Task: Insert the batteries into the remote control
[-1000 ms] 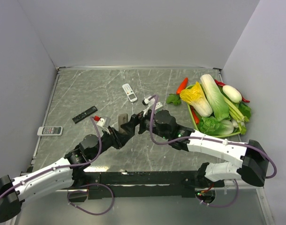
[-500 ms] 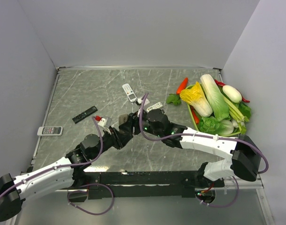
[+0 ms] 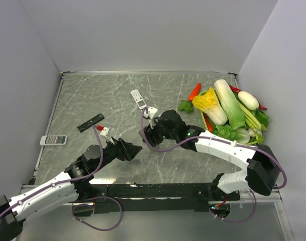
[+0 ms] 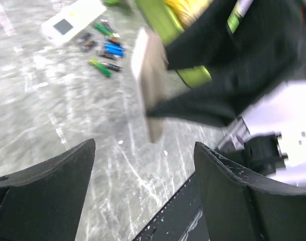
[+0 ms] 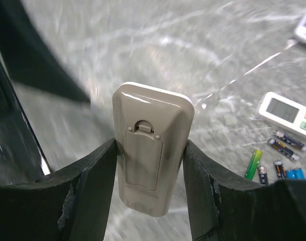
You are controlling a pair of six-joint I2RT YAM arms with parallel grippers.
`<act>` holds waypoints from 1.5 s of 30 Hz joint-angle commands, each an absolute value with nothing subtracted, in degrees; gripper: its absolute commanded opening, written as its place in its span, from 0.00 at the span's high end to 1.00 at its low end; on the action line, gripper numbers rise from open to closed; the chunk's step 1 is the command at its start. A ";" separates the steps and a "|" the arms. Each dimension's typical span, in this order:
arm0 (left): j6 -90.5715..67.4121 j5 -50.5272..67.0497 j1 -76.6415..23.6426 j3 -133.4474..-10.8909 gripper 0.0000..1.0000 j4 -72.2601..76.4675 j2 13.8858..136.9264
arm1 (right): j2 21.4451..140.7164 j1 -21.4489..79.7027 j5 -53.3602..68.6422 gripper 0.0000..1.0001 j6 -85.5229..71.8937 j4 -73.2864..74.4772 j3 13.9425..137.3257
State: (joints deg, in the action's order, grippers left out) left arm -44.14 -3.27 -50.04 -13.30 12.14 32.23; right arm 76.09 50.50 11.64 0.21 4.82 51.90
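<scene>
While the right gripper (image 5: 149, 150) clamps the remote control (image 5: 153, 120) by its long edges, the beige back and fitted battery cover (image 5: 144, 155) face its camera, likely for access. Alongside, the left gripper (image 4: 143, 150) stands wide, empty. Beyond, the batteries (image 5: 273, 160) lie loose on the counter (image 5: 218, 50).

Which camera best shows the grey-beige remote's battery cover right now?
Right wrist: the grey-beige rectangular plastic remote faces it squarely, back and battery cover sharp. Left wrist shows it edge-on and blurred; the top view hides it behind the right arm.
</scene>
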 commanded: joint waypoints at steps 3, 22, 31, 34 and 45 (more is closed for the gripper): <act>-55.61 -4.49 -40.97 -11.78 0.19 1.85 25.59 | 81.82 50.45 25.30 1.00 21.15 18.61 57.39; -60.82 -7.21 -35.07 -9.76 0.15 -7.74 25.14 | 108.18 55.11 20.66 0.46 37.88 42.54 75.23; -57.57 -1.41 -35.07 -10.89 0.14 -3.08 30.75 | 98.72 54.50 17.40 0.11 28.14 37.10 70.50; -56.51 2.10 -35.16 -14.04 0.14 -1.76 35.41 | 91.69 52.21 14.34 0.11 16.91 31.58 65.23; -55.28 3.96 -42.27 -30.92 0.20 -8.42 58.08 | 70.06 44.04 8.35 0.21 -30.30 14.16 38.70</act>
State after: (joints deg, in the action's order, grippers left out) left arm -56.99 4.21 -38.83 -24.82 -5.63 52.73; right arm 73.84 44.66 10.92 -10.66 22.11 44.80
